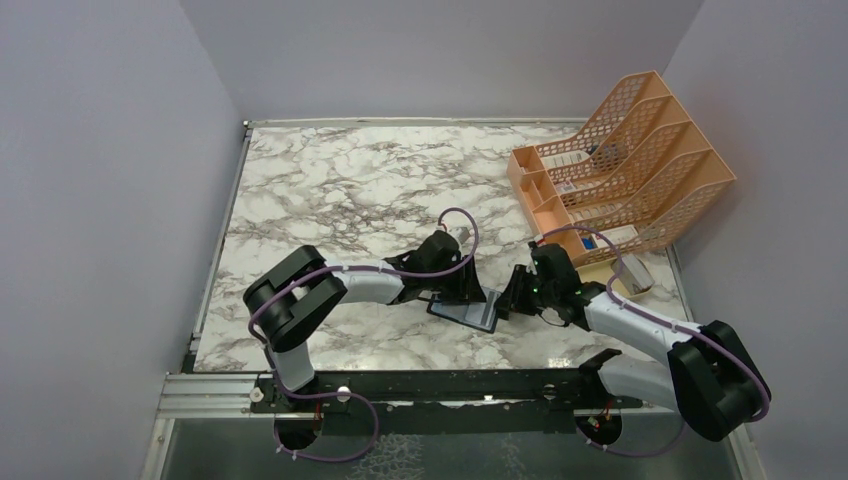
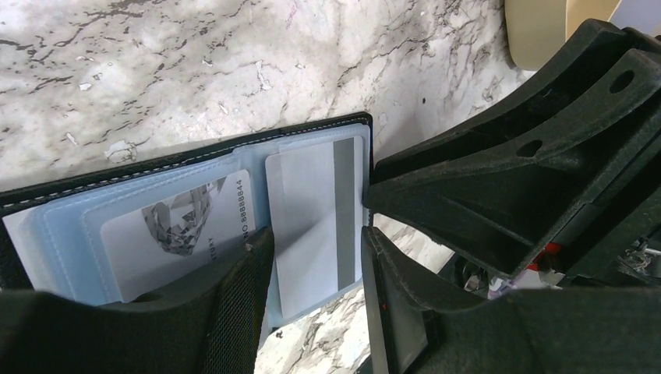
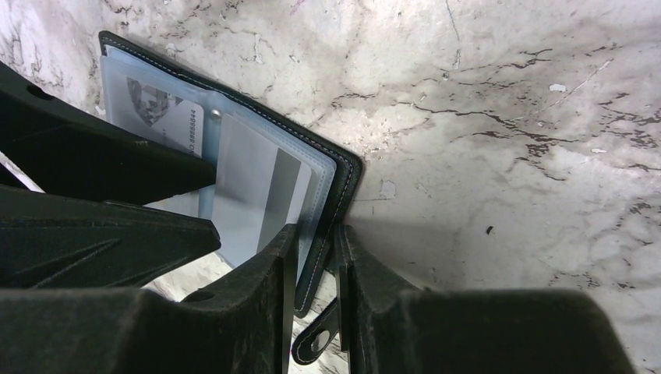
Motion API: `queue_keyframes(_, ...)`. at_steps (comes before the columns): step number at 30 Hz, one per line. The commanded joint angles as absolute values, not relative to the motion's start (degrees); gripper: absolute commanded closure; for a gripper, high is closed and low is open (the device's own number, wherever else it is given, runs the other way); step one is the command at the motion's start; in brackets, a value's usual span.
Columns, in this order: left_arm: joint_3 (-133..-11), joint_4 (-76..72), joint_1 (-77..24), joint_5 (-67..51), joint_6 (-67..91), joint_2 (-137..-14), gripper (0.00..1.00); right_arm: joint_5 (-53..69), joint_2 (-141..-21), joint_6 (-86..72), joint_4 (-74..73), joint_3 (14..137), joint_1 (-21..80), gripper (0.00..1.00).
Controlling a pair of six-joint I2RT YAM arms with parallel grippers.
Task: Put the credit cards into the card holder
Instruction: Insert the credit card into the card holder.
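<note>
While the right gripper (image 3: 316,231) pinches the rim of the small black folding card holder (image 3: 345,183), lying open on the marble table (image 1: 350,180) in front of the orange mesh file rack (image 1: 620,170), the left gripper (image 2: 314,236) straddles a pale grey striped plastic card (image 2: 308,195), jaws half-wide. Gripping or not, I can't tell. That card looks thin, stiff and slick, so take it by its edges. A diamond-printed card (image 2: 171,226) sits sleeved on the side away from the rack.

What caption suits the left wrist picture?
Left fingers straddle a striped card in the open card holder, whose edge the right fingers pinch.
</note>
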State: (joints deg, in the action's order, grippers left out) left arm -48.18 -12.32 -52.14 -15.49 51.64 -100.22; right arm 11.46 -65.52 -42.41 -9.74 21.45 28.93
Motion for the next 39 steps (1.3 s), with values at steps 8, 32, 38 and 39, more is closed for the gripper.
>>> queue_keyframes(8, -47.4, -17.5, -52.8, -20.4, 54.6, -100.5, 0.53, 13.7, -67.1, -42.4, -6.8, 21.2, 29.2, 0.76)
queue_keyframes(32, -43.7, -0.8, -42.4, -12.1, 45.4, -86.8, 0.4, 7.3, -56.2, -37.3, -33.8, 30.8, 29.4, 0.64)
queue_keyframes(38, -42.2, 0.0, -40.0, -13.8, 44.2, -86.7, 0.35, 7.7, -58.6, -38.1, -30.9, 30.0, 29.4, 0.66)
queue_keyframes(39, -42.0, -0.1, -39.9, -14.2, 44.2, -86.8, 0.35, 7.9, -58.7, -38.2, -30.3, 29.9, 29.4, 0.68)
